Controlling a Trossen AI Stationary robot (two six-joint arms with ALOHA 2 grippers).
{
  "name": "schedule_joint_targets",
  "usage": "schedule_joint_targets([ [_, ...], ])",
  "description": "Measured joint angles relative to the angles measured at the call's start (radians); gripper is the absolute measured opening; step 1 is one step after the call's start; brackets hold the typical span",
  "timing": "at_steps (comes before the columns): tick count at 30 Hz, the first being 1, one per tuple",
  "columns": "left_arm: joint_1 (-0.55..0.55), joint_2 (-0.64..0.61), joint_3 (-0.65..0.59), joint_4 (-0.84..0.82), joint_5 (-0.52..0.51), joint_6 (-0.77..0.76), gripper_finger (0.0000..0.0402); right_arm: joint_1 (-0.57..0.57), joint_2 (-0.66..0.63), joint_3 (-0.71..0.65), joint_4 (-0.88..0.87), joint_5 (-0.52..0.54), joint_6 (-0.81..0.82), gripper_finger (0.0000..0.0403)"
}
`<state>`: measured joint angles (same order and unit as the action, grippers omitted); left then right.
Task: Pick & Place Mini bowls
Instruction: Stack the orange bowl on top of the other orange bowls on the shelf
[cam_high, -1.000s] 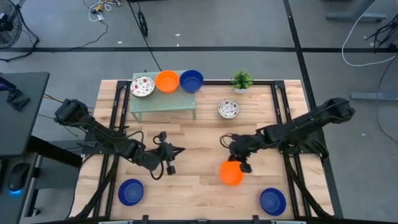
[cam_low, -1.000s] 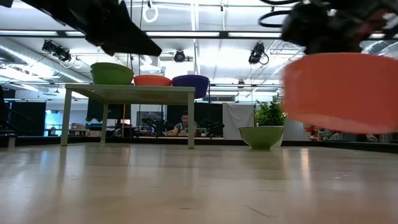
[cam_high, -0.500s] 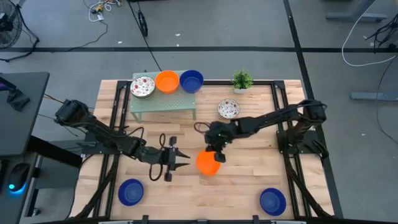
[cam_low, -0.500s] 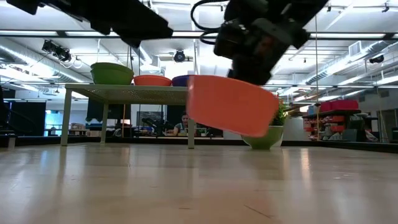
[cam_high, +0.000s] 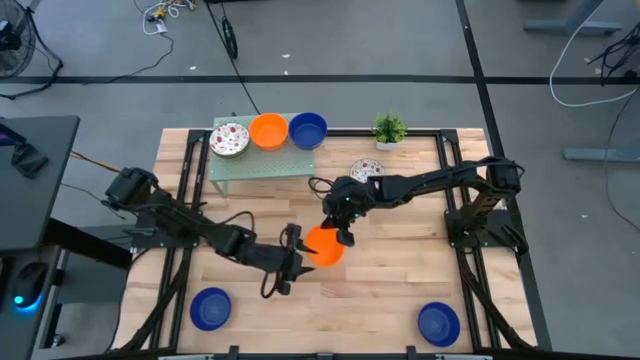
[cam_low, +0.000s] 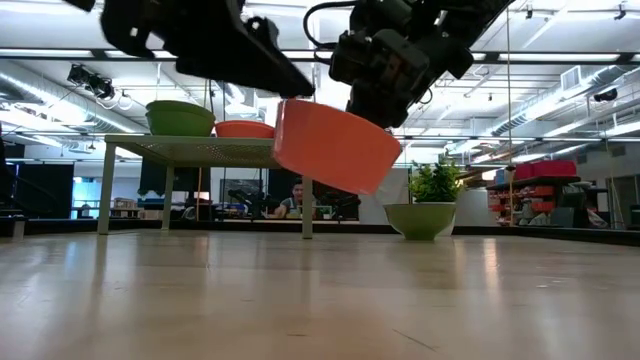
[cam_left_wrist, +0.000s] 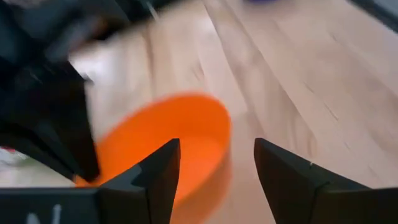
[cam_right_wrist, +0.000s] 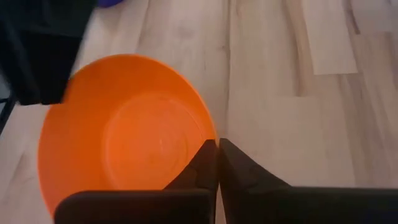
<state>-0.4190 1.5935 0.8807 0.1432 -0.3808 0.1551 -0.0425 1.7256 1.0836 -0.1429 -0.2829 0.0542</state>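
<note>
Mid-handover above the wooden table (cam_high: 400, 280): the right gripper (cam_high: 339, 236), fingers pressed together on the rim, pinches a solid orange mini bowl (cam_high: 322, 246) in the air while the left gripper (cam_high: 295, 259), fingers spread, closes in. 3 bowls sit on the small green stand (cam_high: 262, 165); 3 remain on the tabletop.

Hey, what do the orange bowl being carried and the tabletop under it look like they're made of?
Orange bowl: probably plastic; a smooth, evenly coloured, thin wall with a soft sheen. Tabletop: light wood in butcher-block strips with visible grain and seams, apparently sealed, given its mild gloss in the low view.
</note>
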Motion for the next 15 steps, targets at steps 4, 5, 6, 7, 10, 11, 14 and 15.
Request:
schedule_joint_targets([
  [4,0.021,0.029,0.073,-0.160,0.053,-0.061,0.0201,0.000,0.000,0.000,-0.002,0.003,-0.007,0.0005],
  [5,0.025,0.036,0.081,-0.166,0.053,-0.061,0.0197,0.000,0.000,0.000,-0.002,0.003,-0.011,0.0005],
  [6,0.026,0.043,0.085,-0.168,0.052,-0.058,0.0194,0.000,0.000,0.000,-0.002,0.003,-0.011,0.0005],
  [7,0.026,0.049,0.089,-0.169,0.052,-0.054,0.0190,0.000,0.000,0.000,-0.002,0.004,-0.011,0.0005],
  [10,0.030,0.056,0.090,-0.168,0.065,-0.032,0.0174,0.000,0.000,0.000,0.000,0.005,-0.013,0.0005],
  [11,0.030,0.056,0.090,-0.172,0.068,-0.031,0.0166,0.000,0.000,0.000,0.001,0.005,-0.014,0.0005],
  [14,0.030,0.056,0.090,-0.181,0.073,-0.030,0.0138,0.000,0.000,0.000,0.006,0.005,-0.014,0.0005],
  [15,0.030,0.056,0.090,-0.187,0.083,-0.030,0.0128,0.001,0.000,0.000,0.008,0.005,-0.014,0.0005],
])
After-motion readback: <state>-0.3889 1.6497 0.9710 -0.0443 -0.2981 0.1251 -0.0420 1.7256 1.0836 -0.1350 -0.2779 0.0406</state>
